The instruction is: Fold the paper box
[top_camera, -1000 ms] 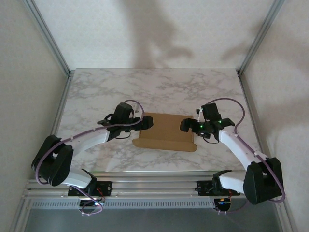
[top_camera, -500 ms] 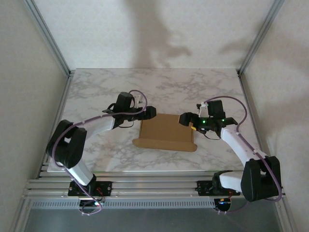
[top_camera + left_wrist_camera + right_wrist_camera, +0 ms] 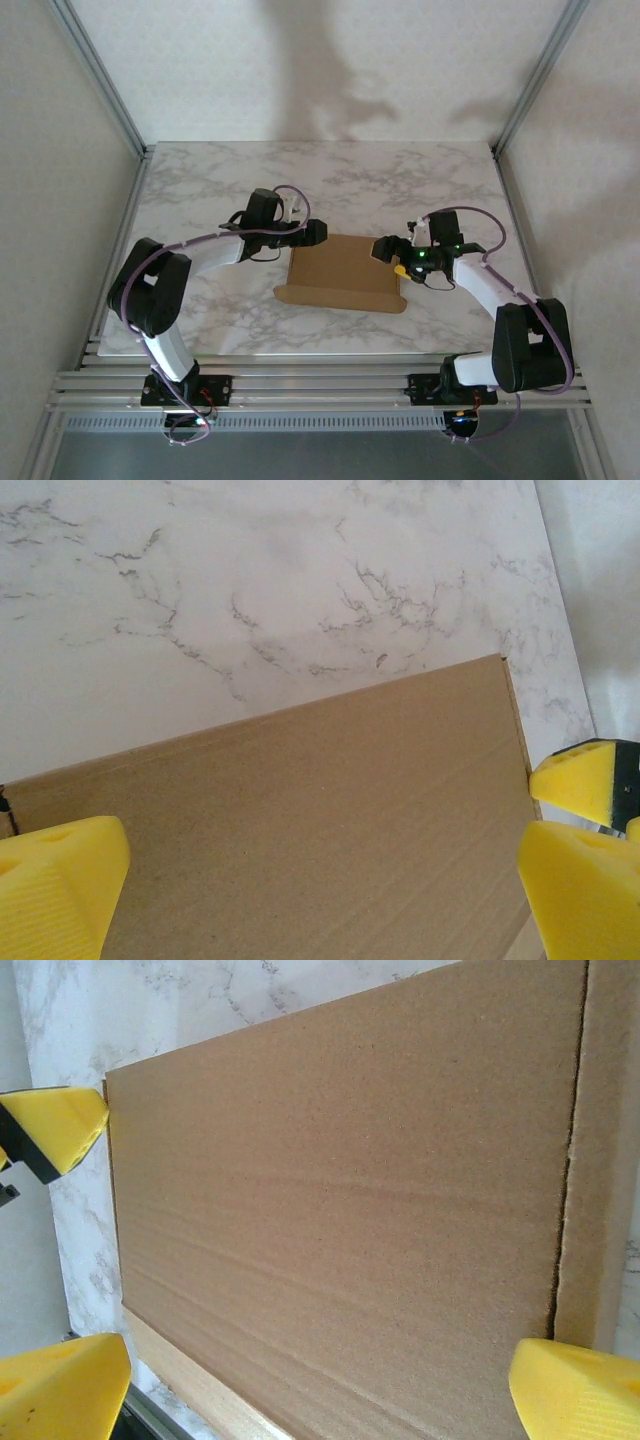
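Top view: the paper box (image 3: 345,272) lies flat on the table (image 3: 200,180), left gripper (image 3: 312,232) at its far-left corner, right gripper (image 3: 385,250) at its far-right corner, both jaws wide apart. Left wrist: cardboard looks stiff, light, likely to slide; pinch an edge. Right wrist: a cut slit (image 3: 565,1160) along the box's side, blurred from above
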`<action>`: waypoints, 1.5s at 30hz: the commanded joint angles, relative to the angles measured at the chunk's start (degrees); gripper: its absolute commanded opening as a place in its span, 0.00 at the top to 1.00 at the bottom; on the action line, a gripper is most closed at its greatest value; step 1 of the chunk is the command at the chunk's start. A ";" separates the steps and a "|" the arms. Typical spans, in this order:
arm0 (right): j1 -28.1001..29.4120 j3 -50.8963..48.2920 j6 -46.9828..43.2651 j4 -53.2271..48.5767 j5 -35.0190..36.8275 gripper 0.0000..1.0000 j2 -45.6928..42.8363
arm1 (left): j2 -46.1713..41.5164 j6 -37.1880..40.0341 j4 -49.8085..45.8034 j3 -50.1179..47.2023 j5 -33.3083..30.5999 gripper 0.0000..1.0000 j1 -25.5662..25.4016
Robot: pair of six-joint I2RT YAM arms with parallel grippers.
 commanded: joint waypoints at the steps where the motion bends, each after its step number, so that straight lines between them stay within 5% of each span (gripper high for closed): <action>1: 0.02 -2.47 0.14 -2.01 2.00 0.01 2.75 | 3.00 0.15 -0.70 -2.02 0.32 0.01 0.03; 21: 0.29 -3.07 0.23 -5.49 6.10 0.01 4.17 | 4.62 -1.12 0.58 -7.97 -1.96 0.01 -0.55; 34: 0.10 1.58 -2.50 -7.77 1.19 0.01 -10.29 | -9.10 -0.82 -3.84 -1.59 -4.19 0.01 0.02; 45: 0.09 0.24 -2.38 -19.18 13.15 0.01 -14.02 | -19.42 0.95 -13.89 -9.35 -7.31 0.01 0.47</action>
